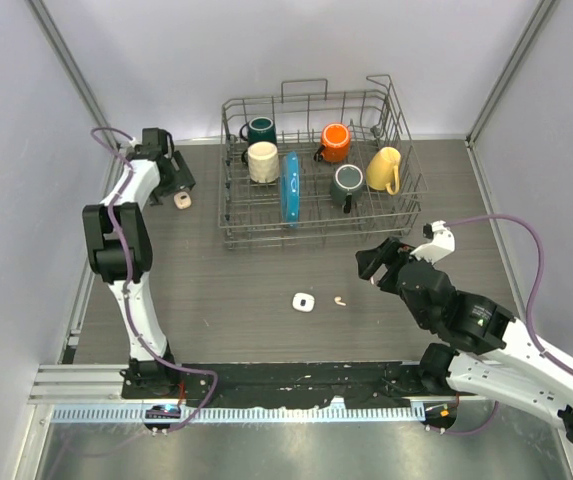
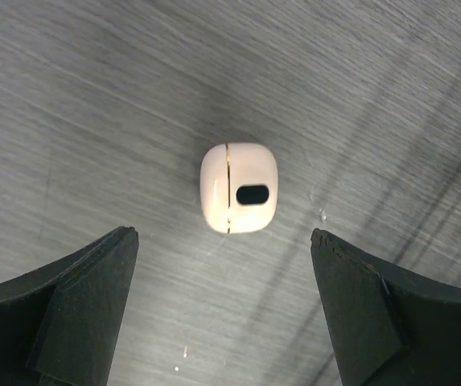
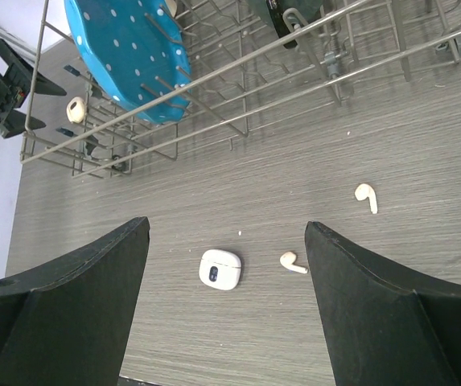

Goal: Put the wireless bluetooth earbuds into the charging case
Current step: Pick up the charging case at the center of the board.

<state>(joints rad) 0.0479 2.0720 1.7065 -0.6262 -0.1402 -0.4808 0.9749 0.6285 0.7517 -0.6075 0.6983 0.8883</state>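
A closed cream charging case (image 2: 239, 187) lies on the grey table at the back left (image 1: 181, 200). My left gripper (image 2: 224, 234) is open just above it, a finger on either side, not touching; it also shows in the top view (image 1: 177, 186). A second, white closed case (image 3: 220, 268) lies mid-table (image 1: 303, 302). One cream earbud (image 3: 292, 262) lies just right of it (image 1: 340, 300); another earbud (image 3: 365, 195) lies farther right. My right gripper (image 3: 226, 225) is open and empty, held to the right of the white case and near earbud (image 1: 372, 263). No other earbuds show.
A wire dish rack (image 1: 406, 190) stands at the back, holding several mugs and an upright blue dotted plate (image 1: 290, 187); its near edge (image 3: 238, 121) lies just beyond the earbuds. Walls close in the table on both sides.
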